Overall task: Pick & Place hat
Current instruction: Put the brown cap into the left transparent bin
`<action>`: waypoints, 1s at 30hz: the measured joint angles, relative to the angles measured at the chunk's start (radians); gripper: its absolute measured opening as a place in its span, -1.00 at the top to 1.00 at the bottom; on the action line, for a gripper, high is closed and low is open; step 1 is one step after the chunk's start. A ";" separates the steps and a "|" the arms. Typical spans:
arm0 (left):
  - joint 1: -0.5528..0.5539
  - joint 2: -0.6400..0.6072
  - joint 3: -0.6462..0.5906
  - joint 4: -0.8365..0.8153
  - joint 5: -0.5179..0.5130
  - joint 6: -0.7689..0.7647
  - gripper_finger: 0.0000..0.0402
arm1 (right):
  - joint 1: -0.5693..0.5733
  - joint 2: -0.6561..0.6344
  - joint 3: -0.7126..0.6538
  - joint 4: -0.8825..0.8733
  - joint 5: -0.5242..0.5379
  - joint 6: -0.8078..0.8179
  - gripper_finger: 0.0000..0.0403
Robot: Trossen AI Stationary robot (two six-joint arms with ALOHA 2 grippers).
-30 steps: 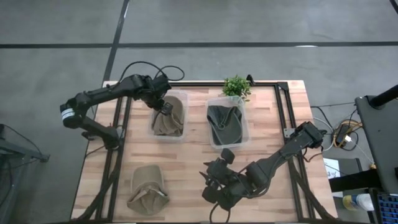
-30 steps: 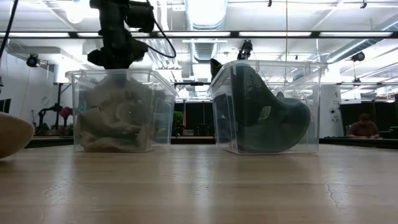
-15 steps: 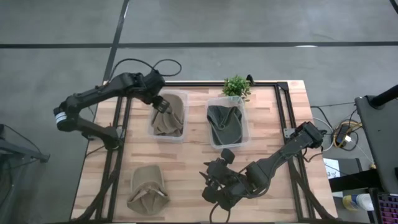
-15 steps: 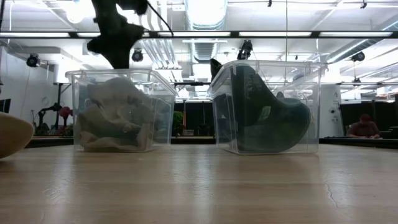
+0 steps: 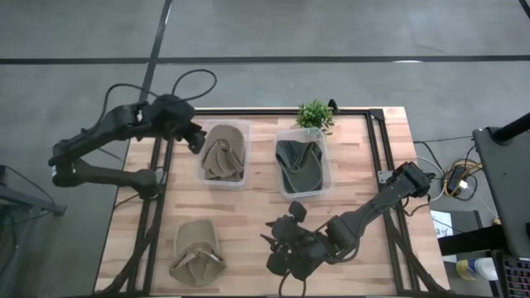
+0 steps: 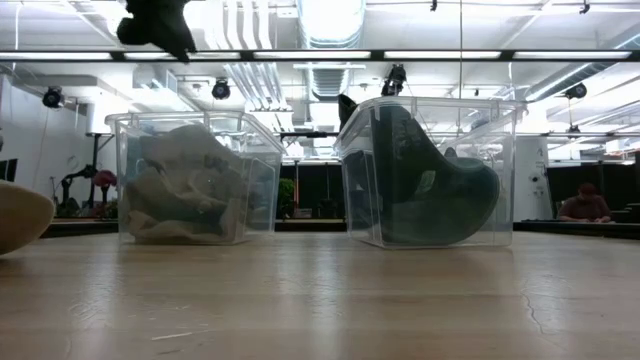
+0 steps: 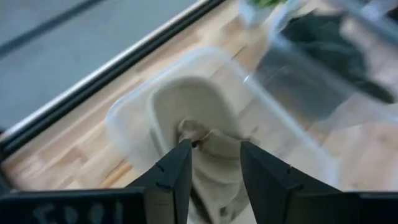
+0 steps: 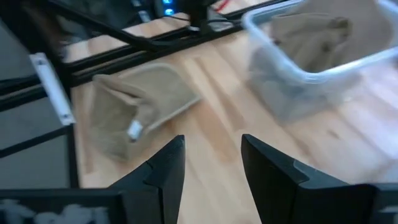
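A tan hat (image 5: 224,157) lies crumpled in the left clear bin (image 5: 204,170); it also shows in the low view (image 6: 185,195) and the left wrist view (image 7: 202,134). A second tan hat (image 5: 196,248) lies on the table at the near left, also in the right wrist view (image 8: 134,112). A dark green hat (image 5: 300,165) fills the right clear bin (image 5: 325,178). My left gripper (image 5: 197,138) is open and empty, high above the left bin's left edge (image 6: 155,25) (image 7: 214,149). My right gripper (image 5: 273,248) is open and empty near the table's front middle, facing the second tan hat (image 8: 211,146).
A small potted plant (image 5: 315,114) stands at the far edge behind the right bin. A black frame rail (image 5: 161,190) runs along the table's left side. Bare wood lies between the bins and the near edge.
My left gripper has risen out of the left bin and gone toward the table's left edge. The tan hat has stayed in the bin and settled a little.
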 joint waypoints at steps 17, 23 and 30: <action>-0.321 -0.205 -0.234 0.279 0.021 0.003 0.36 | -0.057 -0.002 -0.275 0.608 -0.291 -0.070 0.31; -0.419 -0.257 -0.314 0.363 0.023 -0.024 0.36 | -0.081 -0.002 -0.368 0.736 -0.303 -0.025 0.30; -0.505 -0.288 -0.327 0.454 0.023 -0.012 0.36 | -0.111 0.029 -0.386 0.766 -0.299 0.021 0.34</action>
